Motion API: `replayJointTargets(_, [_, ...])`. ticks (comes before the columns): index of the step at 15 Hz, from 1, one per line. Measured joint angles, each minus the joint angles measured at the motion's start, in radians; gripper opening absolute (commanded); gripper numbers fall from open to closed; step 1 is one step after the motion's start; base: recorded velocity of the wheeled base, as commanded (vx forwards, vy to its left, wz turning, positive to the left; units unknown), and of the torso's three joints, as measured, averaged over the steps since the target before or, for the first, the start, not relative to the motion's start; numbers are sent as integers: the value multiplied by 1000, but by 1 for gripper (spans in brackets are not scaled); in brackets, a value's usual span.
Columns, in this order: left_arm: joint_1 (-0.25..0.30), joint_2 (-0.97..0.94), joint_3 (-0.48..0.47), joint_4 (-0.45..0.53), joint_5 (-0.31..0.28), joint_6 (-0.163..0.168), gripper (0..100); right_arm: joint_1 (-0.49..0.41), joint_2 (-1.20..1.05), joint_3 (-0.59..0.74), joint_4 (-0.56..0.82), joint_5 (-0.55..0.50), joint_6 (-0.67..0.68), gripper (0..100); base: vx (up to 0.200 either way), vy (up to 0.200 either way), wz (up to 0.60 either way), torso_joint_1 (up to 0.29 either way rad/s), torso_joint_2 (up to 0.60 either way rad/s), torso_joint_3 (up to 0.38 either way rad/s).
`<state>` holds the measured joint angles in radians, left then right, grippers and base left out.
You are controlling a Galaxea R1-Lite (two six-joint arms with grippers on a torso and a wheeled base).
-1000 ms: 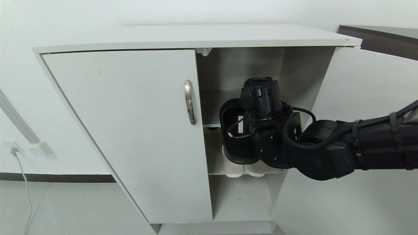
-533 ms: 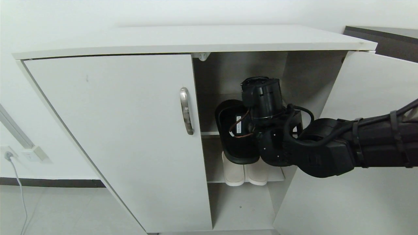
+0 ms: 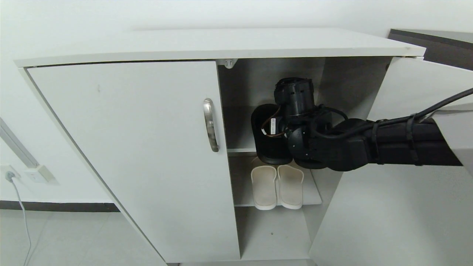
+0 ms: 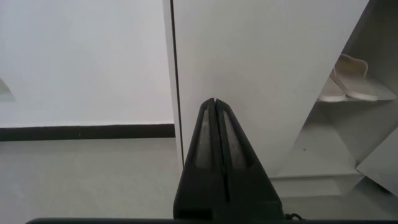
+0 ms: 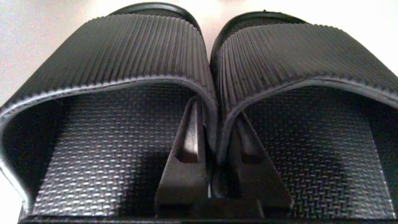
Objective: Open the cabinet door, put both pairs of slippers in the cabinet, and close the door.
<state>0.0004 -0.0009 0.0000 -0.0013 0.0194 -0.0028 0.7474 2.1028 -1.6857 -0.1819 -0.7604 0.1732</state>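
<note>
A pair of black slippers [image 3: 268,136] hangs at the level of the upper shelf [image 3: 240,149] inside the white cabinet [image 3: 221,40]. My right gripper [image 5: 213,155] is shut on the black slippers [image 5: 124,93], pinching the two inner strap edges together. A pair of white slippers [image 3: 277,186] lies side by side on the middle shelf, just below. The right cabinet door [image 3: 388,207] stands open; the left door [image 3: 129,147] is closed. My left gripper [image 4: 214,106] is shut and holds nothing, low in front of the closed left door, with the white slippers [image 4: 348,81] off to its side.
The left door carries a metal handle [image 3: 210,125] next to the opening. The bottom compartment [image 3: 273,232] holds nothing. A wall socket with a cable [image 3: 7,173] sits low on the left wall. A dark surface [image 3: 432,44] lies behind the cabinet's right corner.
The camera shifted early on. My right arm has since gone deeper into the cabinet with the black slippers, uncovering the white pair below.
</note>
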Motion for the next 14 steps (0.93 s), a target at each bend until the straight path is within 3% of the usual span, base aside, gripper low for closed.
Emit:
replayJointTargets(5, [1,0,0,0,0,-1,0,-44,71,-164,69,76,-3,0,0,0,0,0,0,0])
replayJointTargets(14, [1,0,0,0,0,-1,0,-65,117,-209,71,83,-5,0,0,0,0,0,0,0])
